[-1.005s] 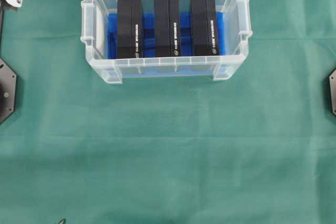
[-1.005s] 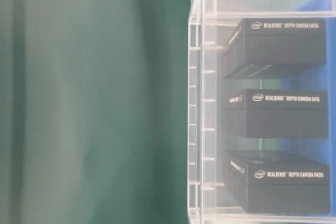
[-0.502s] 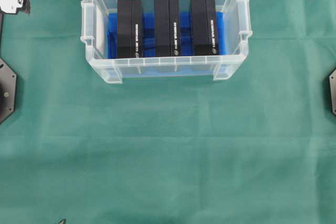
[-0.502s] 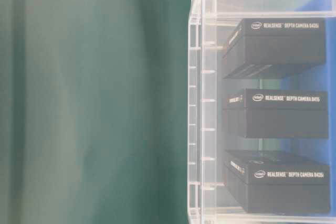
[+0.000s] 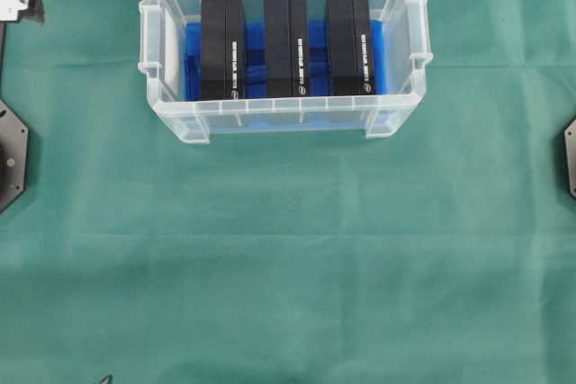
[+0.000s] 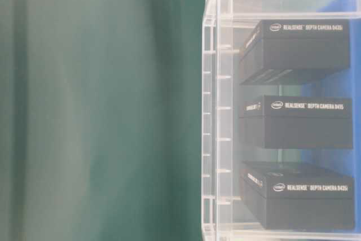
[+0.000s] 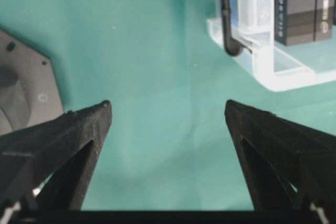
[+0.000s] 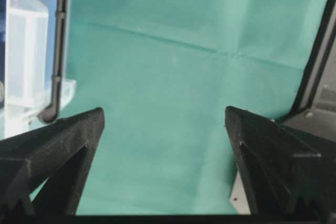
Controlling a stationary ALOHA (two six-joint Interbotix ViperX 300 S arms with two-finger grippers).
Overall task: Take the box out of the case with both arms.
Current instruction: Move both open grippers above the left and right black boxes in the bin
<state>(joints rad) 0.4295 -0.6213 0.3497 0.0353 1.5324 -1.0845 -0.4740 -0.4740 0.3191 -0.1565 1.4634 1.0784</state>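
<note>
The clear case point(image 5: 279, 116) stands at the back middle of the table, with blue cloth point(image 5: 255, 60) on its bottom. Three black boxes point(image 5: 222, 49), point(image 5: 286, 46), point(image 5: 349, 43) stand side by side inside it. The table-level view shows them through the case wall point(image 6: 210, 111). My left gripper point(image 7: 168, 111) is open over bare green cloth, left of the case corner point(image 7: 273, 72). My right gripper point(image 8: 164, 116) is open too, right of the case end point(image 8: 21, 51). Both are empty and well apart from the case. In the overhead view only parts of them show in the top corners.
Green cloth point(image 5: 288, 258) covers the whole table. The arm bases sit at the left edge point(image 5: 11, 155) and the right edge point(image 5: 569, 155). The left base point(image 7: 26, 87) lies close beside the left gripper.
In the overhead view the gripper parts in both top corners have shifted slightly, the right one hardly at all. The case and boxes have not moved.
</note>
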